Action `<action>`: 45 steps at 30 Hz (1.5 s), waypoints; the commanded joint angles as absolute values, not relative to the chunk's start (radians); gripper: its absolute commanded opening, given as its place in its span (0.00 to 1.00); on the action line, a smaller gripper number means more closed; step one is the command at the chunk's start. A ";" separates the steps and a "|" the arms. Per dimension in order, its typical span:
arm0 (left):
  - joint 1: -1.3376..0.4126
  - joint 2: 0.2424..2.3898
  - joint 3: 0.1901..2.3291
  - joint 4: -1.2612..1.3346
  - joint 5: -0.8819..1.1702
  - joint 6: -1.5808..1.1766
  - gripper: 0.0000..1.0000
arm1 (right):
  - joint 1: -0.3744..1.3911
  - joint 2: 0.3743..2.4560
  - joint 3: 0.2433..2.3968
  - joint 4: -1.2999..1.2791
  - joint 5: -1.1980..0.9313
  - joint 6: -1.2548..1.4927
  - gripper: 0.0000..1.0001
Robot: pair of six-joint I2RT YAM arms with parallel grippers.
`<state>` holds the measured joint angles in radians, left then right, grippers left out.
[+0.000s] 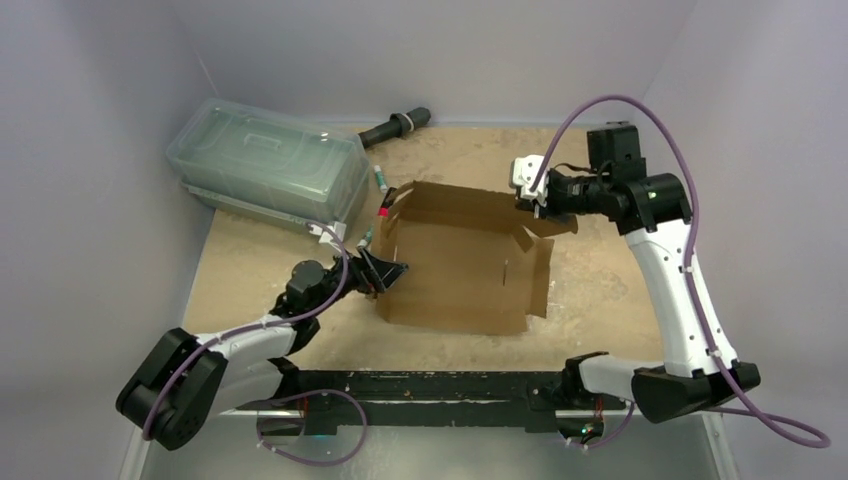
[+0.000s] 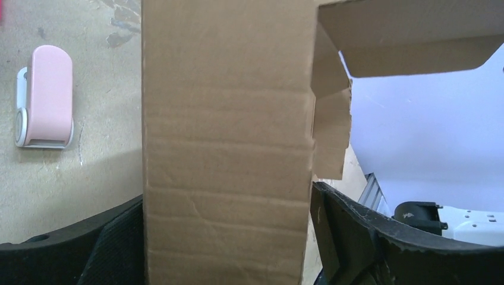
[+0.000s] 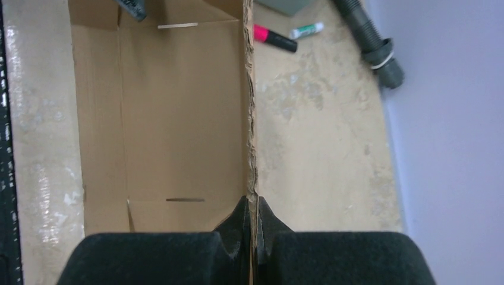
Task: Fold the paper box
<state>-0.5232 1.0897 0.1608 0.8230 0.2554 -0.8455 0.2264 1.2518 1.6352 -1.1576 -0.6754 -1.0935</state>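
Note:
The paper box [image 1: 460,265] is brown corrugated cardboard, partly raised, in the middle of the table with its walls and flaps standing. My left gripper [image 1: 385,272] is at the box's left side and stands wide open. In the left wrist view a cardboard panel [image 2: 226,89] fills the gap between its fingers [image 2: 333,231], with a thin slit at the right finger. My right gripper [image 1: 530,205] is at the box's far right corner. In the right wrist view that gripper [image 3: 254,205] is shut on the top edge of an upright wall, with the box's inside [image 3: 178,119] to its left.
A clear greenish lidded container [image 1: 265,165] stands at the back left. A black handle [image 1: 395,127] lies at the back beside a green-white marker [image 3: 307,29] and a pink marker [image 3: 274,38]. A pink and white gadget [image 2: 44,98] lies left of the box. Grey walls surround the table.

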 commanded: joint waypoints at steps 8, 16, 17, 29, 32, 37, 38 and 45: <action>-0.517 1.121 0.239 0.841 0.299 -0.775 0.84 | 0.278 1.109 1.519 -1.057 -0.686 -1.038 0.00; -0.517 1.213 0.366 0.798 0.257 -0.693 0.70 | 0.278 1.177 1.641 -0.943 -0.595 -0.993 0.00; -0.517 1.233 0.399 0.797 0.249 -0.678 0.70 | 0.278 1.188 1.659 -0.939 -0.588 -0.996 0.00; -0.530 1.542 0.632 0.946 0.150 -0.515 0.72 | 0.281 1.170 1.616 -0.883 -0.532 -1.104 0.00; -0.529 1.573 0.592 1.018 0.145 -0.490 0.74 | 0.284 1.121 1.530 -0.907 -0.552 -1.133 0.00; -0.530 1.593 0.485 1.136 0.165 -0.476 0.77 | 0.288 1.067 1.462 -0.966 -0.634 -1.141 0.00; -0.530 1.589 0.465 1.156 0.172 -0.480 0.77 | 0.288 1.062 1.455 -0.981 -0.651 -1.141 0.00; -0.533 1.483 0.331 1.164 0.188 -0.511 0.80 | 0.294 1.005 1.352 -0.982 -0.689 -1.124 0.00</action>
